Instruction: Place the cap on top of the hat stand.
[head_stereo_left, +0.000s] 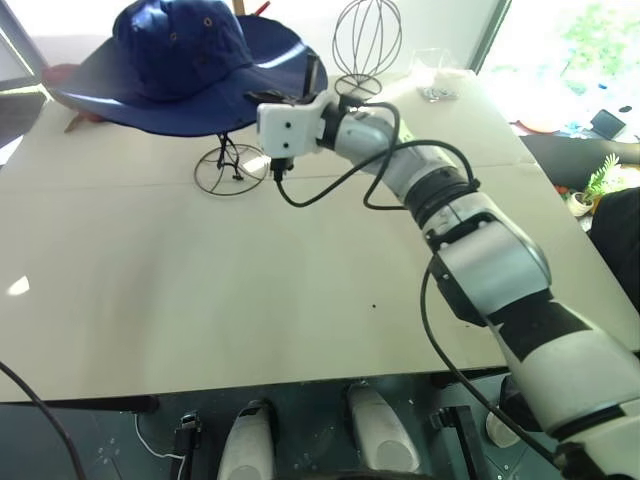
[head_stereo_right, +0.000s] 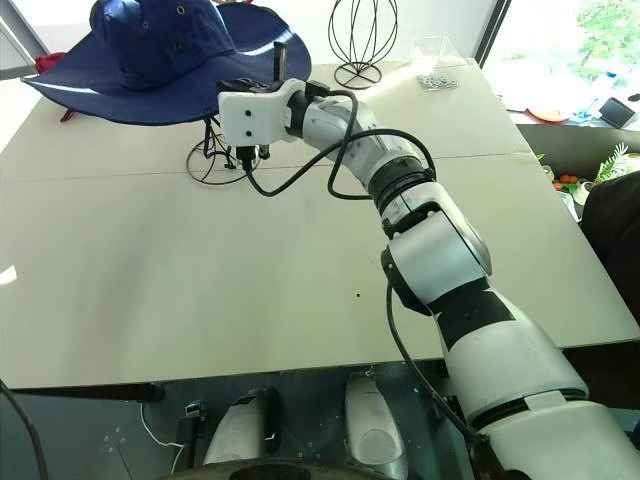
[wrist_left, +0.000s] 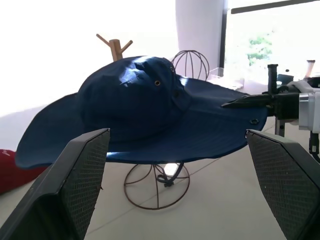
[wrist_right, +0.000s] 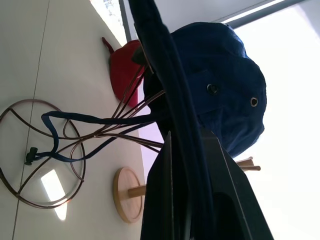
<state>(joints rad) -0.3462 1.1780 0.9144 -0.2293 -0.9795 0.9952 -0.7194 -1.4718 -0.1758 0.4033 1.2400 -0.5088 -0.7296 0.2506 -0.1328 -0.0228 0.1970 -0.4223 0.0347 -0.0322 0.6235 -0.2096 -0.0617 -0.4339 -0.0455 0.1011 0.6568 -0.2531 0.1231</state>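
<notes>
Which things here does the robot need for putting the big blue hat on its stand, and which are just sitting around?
Needed:
- cap, sitting on the stand
- hat stand
- right gripper, shut on the cap's brim
- left gripper, open

Just sitting around:
- smaller wire stand
- wooden stand
- red cap
- clear glass container
</notes>
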